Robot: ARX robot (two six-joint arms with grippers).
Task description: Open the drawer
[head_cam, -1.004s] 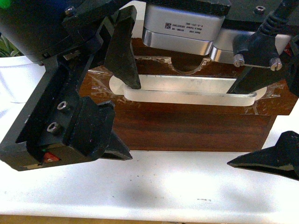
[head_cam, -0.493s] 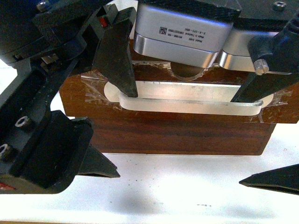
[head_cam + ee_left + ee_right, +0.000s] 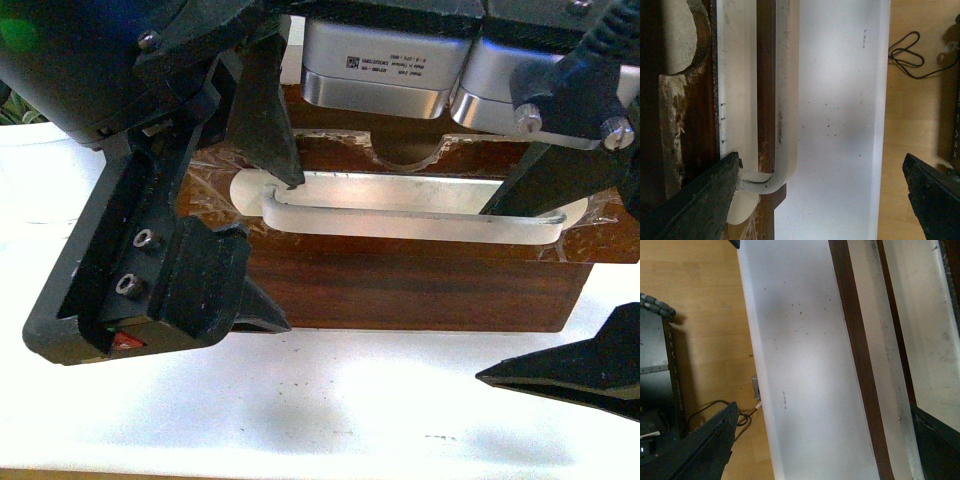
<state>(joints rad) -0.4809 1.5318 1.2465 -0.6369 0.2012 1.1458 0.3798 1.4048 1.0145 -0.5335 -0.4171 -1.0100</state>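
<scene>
The drawer (image 3: 400,285) is a dark brown wooden front with a half-round notch (image 3: 405,152) and a long white bar handle (image 3: 400,222) taped on. My left gripper (image 3: 280,250) is open. Its upper finger (image 3: 265,120) reaches behind the handle's left end and its lower finger sits below the drawer front. In the left wrist view the handle's curved end (image 3: 782,125) lies beside one finger (image 3: 700,200) of that gripper (image 3: 821,165). My right gripper (image 3: 487,295) is open too, its upper finger (image 3: 535,185) behind the handle's right end. Its wrist view shows the handle bar (image 3: 880,355) between the fingers of the gripper (image 3: 823,410).
The drawer unit stands on a white tabletop (image 3: 350,400) whose front edge runs close below the grippers. Beyond that edge the wrist views show a wooden floor (image 3: 920,110) with a black cable (image 3: 907,50) and black equipment (image 3: 655,365).
The left gripper dipped down and left half a second ago and is back up. Both upper fingers stay behind the handle. The drawer front sits slightly lower in view than a second ago.
</scene>
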